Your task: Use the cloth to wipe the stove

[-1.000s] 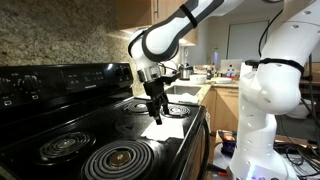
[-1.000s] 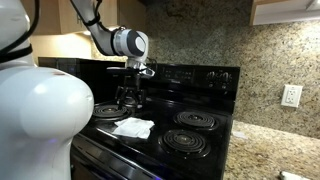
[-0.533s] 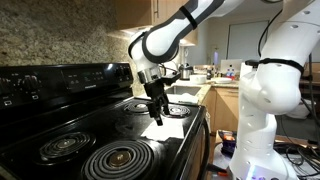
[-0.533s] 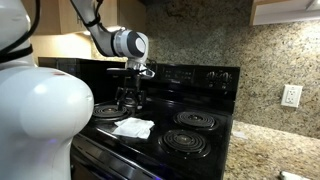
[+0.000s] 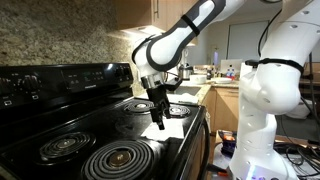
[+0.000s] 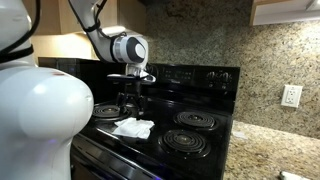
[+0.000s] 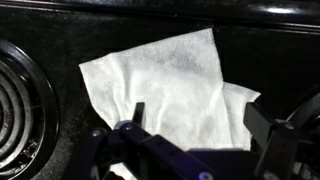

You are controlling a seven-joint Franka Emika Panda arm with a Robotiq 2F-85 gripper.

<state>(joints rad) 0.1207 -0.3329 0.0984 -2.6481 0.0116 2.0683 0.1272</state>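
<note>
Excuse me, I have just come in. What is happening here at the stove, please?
A robot arm is working over the black stove. Its end effector hovers with the jaws open just above a small white cloth. The cloth lies on the glossy cooktop beside a coil burner. It is not yet gripped, so the wiping has not begun.

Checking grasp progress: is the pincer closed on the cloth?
No, in the wrist view the pincer stands open above the cloth, which lies loose on the stove.
</note>
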